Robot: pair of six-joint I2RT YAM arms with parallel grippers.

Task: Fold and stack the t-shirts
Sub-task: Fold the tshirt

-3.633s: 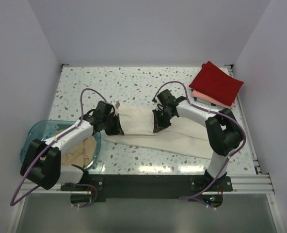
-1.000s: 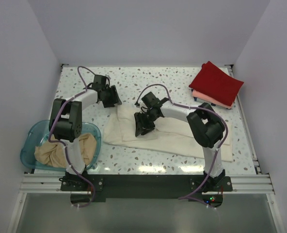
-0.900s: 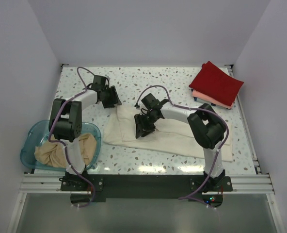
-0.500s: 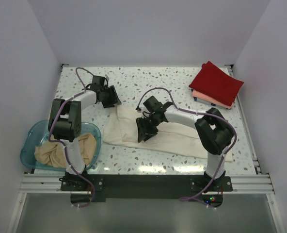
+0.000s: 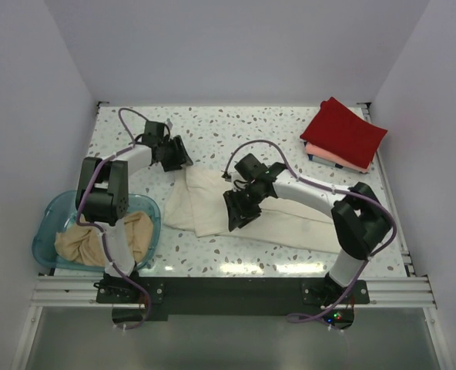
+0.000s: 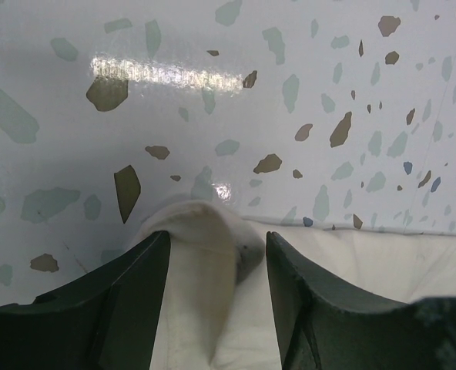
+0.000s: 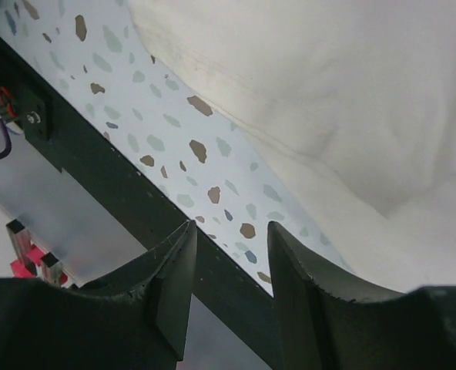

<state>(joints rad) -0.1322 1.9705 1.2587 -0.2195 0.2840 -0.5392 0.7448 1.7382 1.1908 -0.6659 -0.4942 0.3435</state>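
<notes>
A cream-white t-shirt [image 5: 206,202] lies partly folded across the middle of the table. My left gripper [image 5: 180,156] sits at its far left corner, jaws open. In the left wrist view a raised fold of the cream shirt [image 6: 205,231] stands between the fingers of the left gripper [image 6: 217,233] without being pinched. My right gripper [image 5: 238,216] hovers over the shirt's near left part, open and empty. In the right wrist view the right gripper [image 7: 232,224] points at the table's near edge, with the cream shirt [image 7: 328,85] beyond. A folded red t-shirt [image 5: 343,131] lies on a salmon pink one [image 5: 324,156] at the back right.
A translucent blue tub [image 5: 52,218] at the near left holds a crumpled tan-beige t-shirt [image 5: 105,239]. A dark rail [image 7: 97,185] runs along the table's near edge. White walls close in the left, back and right sides.
My right gripper has moved over the cream shirt toward the near edge and slightly left. The left gripper has moved to the shirt's far corner.
</notes>
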